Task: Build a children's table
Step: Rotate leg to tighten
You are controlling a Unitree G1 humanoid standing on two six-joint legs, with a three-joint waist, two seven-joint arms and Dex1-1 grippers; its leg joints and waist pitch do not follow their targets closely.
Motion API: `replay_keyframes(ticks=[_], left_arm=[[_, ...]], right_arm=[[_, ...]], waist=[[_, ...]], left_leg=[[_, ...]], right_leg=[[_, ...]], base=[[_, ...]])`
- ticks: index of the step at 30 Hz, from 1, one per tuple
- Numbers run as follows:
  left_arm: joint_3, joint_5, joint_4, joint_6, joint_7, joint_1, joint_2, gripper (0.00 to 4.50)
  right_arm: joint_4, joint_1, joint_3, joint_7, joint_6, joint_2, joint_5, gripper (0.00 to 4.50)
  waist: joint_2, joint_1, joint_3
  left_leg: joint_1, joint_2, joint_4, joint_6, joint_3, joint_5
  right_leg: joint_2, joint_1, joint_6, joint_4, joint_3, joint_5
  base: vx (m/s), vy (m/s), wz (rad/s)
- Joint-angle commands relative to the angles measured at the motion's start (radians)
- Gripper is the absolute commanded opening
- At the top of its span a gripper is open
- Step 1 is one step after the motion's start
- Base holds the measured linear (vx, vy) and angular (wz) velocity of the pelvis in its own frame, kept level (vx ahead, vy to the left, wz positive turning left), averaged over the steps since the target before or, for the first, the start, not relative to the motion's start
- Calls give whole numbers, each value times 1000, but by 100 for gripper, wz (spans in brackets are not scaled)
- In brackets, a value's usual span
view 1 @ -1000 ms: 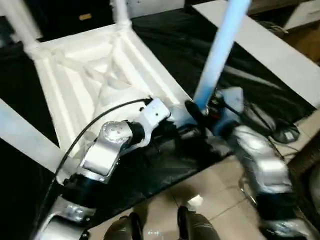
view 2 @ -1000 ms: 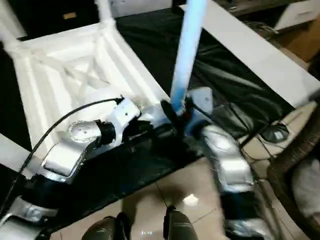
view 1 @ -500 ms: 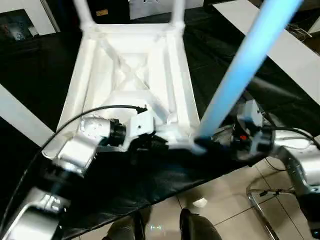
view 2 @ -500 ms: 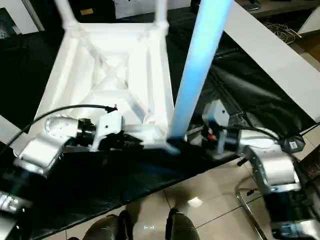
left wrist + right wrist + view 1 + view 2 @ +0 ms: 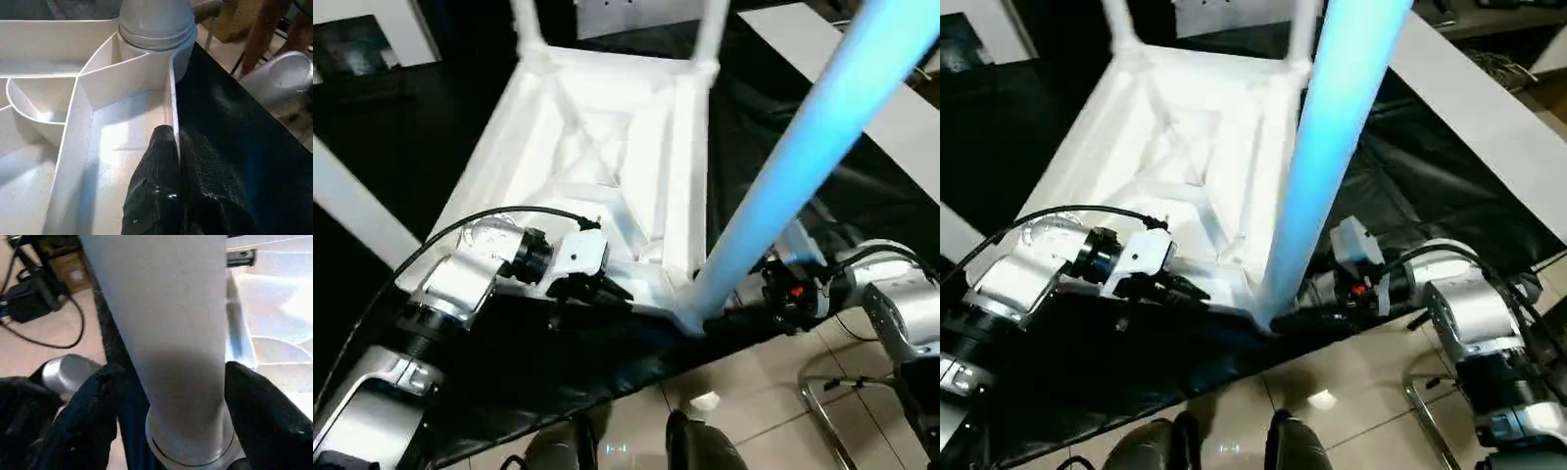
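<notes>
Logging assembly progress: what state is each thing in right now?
White plastic tabletop: upside down, ribbed underside up.
Near-corner white cylindrical leg: standing in its socket, leaning.
Two far legs: standing in their sockets.
Left gripper: shut on the tabletop's rim.
Right gripper: around the near-corner leg.

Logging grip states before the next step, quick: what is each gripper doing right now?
Left gripper: shut on the table top's rim.
Right gripper: around the table leg, fingers either side; firm contact cannot be told.
</notes>
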Motion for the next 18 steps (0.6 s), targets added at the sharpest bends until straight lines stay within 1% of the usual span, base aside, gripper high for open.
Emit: replay_keyframes(ticks=[1, 3, 4, 6, 7, 9, 10, 12, 15, 18], left_arm=[[-86, 50, 33, -10, -61, 21, 11, 0], [-85, 49, 41, -17, -65, 18, 10, 0], [-85, 51, 55, -27, -68, 11, 8, 0], [-85, 53, 71, -39, -72, 3, 5, 0], [-85, 54, 75, -41, -72, 1, 4, 0], [-84, 54, 80, -44, -73, -1, 4, 0], [-83, 55, 88, -50, -74, -3, 6, 0], [-82, 56, 91, -49, -73, -3, 8, 0], [-78, 57, 95, -51, -72, 0, 11, 0], [-63, 43, 75, -20, -60, 18, 16, 0]], right_arm=[[3, -13, 25, 43, -12, -3, -5, 301], [9, -20, 34, 49, -18, -2, -3, 286], [17, -29, 50, 53, -25, -3, 1, 265], [29, -39, 64, 54, -35, -3, 4, 257], [31, -42, 71, 54, -37, -5, 8, 252], [32, -45, 81, 54, -40, -7, 13, 227], [32, -47, 95, 54, -42, -11, 21, 218], [26, -44, 99, 54, -40, -12, 24, 208], [13, -36, 110, 54, -34, -18, 34, 203], [-17, -9, 105, 54, -12, -19, 49, 201]], waist=[[-18, -4, -83], [-18, -3, -83], [-18, -2, -82], [-19, -2, -82], [-18, -1, -81], [-18, -1, -80], [-18, -1, -81], [-19, -1, -81], [-18, 0, -80], [-18, 1, -80]], left_leg=[[36, 136, -64, 157, -52, -31], [36, 136, -64, 155, -52, -30], [36, 136, -65, 154, -52, -36], [35, 134, -66, 146, -52, -47], [36, 136, -67, 136, -53, -62], [36, 136, -68, 131, -53, -69], [37, 136, -69, 128, -53, -68], [36, 136, -68, 129, -53, -64], [35, 136, -68, 135, -53, -60], [35, 136, -68, 136, -53, -59]], right_leg=[[-89, 38, -323, -33, 45, -82], [-89, 37, -323, -32, 44, -85], [-89, 37, -323, -34, 44, -95], [-89, 37, -320, -36, 44, -118], [-91, 37, -319, -38, 45, -137], [-92, 37, -315, -39, 46, -144], [-91, 37, -315, -38, 45, -139], [-91, 37, -316, -37, 45, -129], [-92, 38, -318, -37, 46, -116], [-91, 38, -320, -36, 45, -114]], base=[[0, 0, 0], [0, 0, 0], [0, 0, 0], [0, 0, 0], [0, 0, 0], [0, 0, 0], [0, 0, 0], [0, 0, 0], [0, 0, 0], [0, 0, 0]])
